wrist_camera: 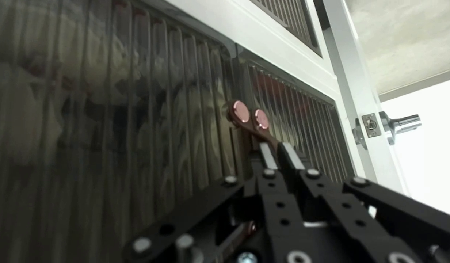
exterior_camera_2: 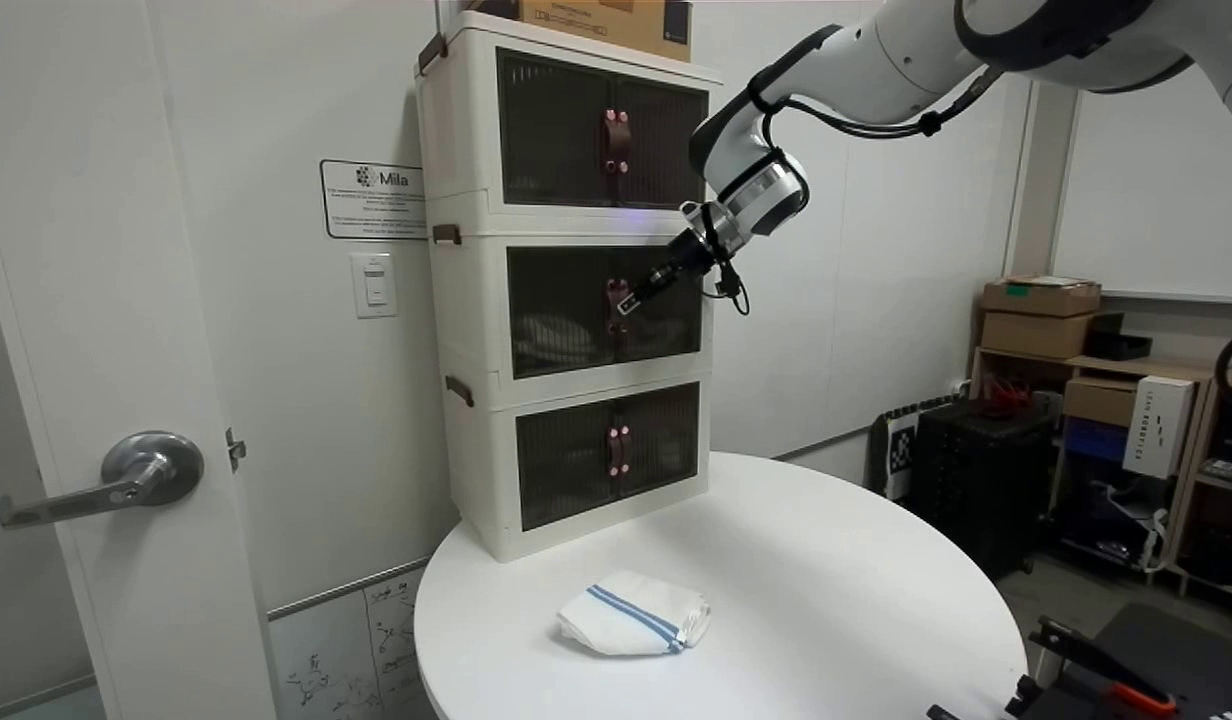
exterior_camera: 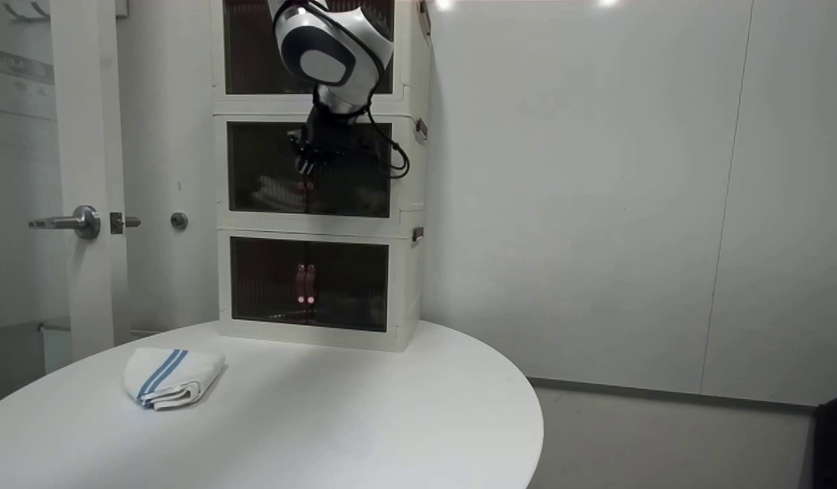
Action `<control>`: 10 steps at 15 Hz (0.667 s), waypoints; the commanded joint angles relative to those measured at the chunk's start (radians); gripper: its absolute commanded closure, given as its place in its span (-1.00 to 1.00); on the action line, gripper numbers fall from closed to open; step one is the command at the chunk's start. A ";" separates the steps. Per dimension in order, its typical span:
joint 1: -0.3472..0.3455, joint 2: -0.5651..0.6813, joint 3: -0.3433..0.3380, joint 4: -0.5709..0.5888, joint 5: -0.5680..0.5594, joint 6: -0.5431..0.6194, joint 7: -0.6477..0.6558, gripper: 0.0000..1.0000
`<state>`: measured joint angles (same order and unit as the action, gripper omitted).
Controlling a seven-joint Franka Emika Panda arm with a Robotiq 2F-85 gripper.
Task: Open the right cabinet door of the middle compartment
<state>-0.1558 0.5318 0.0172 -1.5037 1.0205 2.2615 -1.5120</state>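
The gripper (wrist_camera: 279, 157) is pointing at the middle compartment (exterior_camera: 276, 221)

In an exterior view, the big white robot arm (exterior_camera_2: 896, 65) is sloping down toward the middle compartment from high up in front of it. In both exterior views, the round wrist (exterior_camera_2: 756, 195) is showing higher than the middle compartment. The black gripper is hanging from the wrist and is tilting down, and its end is sitting near the centre of the middle compartment's front. In the wrist view, two silver fingertips (wrist_camera: 292, 156) are standing side by side, facing the middle compartment. Only a thin gap is running between them. I am not seeing well enough to tell if they are pinching anything.
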 commanded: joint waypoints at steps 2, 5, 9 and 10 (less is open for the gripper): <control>0.011 0.008 0.054 0.005 -0.014 -0.079 -0.049 0.75; 0.021 0.005 0.065 -0.010 -0.027 -0.082 -0.057 0.80; 0.020 -0.007 0.076 -0.032 -0.038 -0.111 -0.063 0.79; 0.019 -0.010 0.077 -0.036 -0.041 -0.119 -0.064 0.79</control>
<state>-0.1556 0.5284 0.0541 -1.5074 0.9910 2.2256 -1.5546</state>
